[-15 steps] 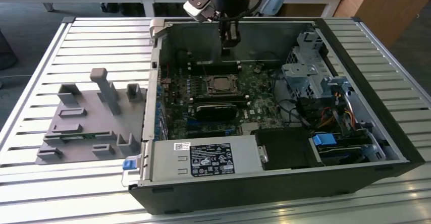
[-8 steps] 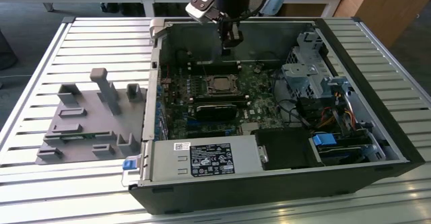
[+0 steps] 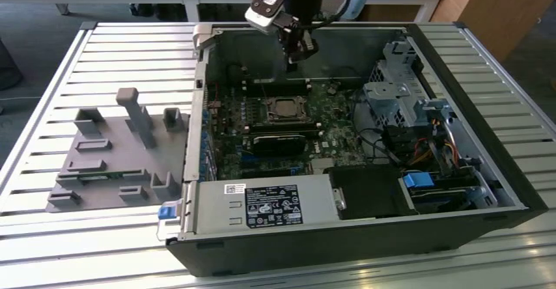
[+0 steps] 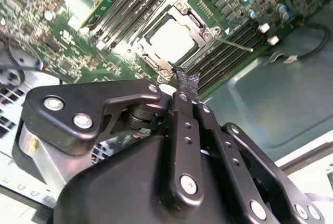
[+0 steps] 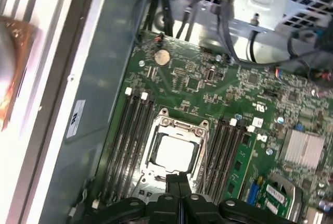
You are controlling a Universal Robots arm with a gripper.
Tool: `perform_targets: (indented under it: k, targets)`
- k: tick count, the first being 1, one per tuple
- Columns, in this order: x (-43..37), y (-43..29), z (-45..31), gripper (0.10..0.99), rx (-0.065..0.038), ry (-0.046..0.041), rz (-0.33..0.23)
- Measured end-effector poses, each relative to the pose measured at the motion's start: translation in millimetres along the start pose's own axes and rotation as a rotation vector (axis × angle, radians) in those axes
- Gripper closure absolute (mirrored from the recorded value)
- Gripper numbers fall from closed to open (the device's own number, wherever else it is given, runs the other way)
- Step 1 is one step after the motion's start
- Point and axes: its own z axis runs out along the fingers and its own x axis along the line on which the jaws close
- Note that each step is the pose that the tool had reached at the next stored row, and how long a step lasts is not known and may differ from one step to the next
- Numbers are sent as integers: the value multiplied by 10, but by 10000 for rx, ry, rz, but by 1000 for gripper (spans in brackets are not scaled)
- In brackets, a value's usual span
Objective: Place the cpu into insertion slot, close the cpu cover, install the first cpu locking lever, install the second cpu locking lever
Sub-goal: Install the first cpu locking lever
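Note:
The cpu (image 3: 283,110) lies flat in the insertion slot on the green board inside the open computer case. Its pale metal face (image 4: 171,40) (image 5: 174,151) shows through the window of the cpu cover (image 4: 204,34) (image 5: 179,126), which lies down over it. The slot itself is hidden under both. A thin metal lever (image 4: 237,45) sticks out beside the socket. My gripper (image 3: 298,56) hangs above the board toward the case's back wall, apart from the socket. Its black fingers are pressed together with nothing between them, as both wrist views show (image 4: 186,81) (image 5: 178,178).
A grey fixture block (image 3: 113,152) sits on the slatted table at the exterior view's left. Inside the case are a power supply (image 3: 265,204) at the front, a drive cage (image 3: 400,94) with cables at the right, and long memory slots (image 5: 130,140) beside the socket.

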Motion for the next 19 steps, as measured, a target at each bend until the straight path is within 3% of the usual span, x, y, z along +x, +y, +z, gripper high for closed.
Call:
perform_targets:
  k: [11,19]
  targets:
    - [0,0,0,980,10,21,-1855]
    - [0,0,0,980,15,32,-2827]
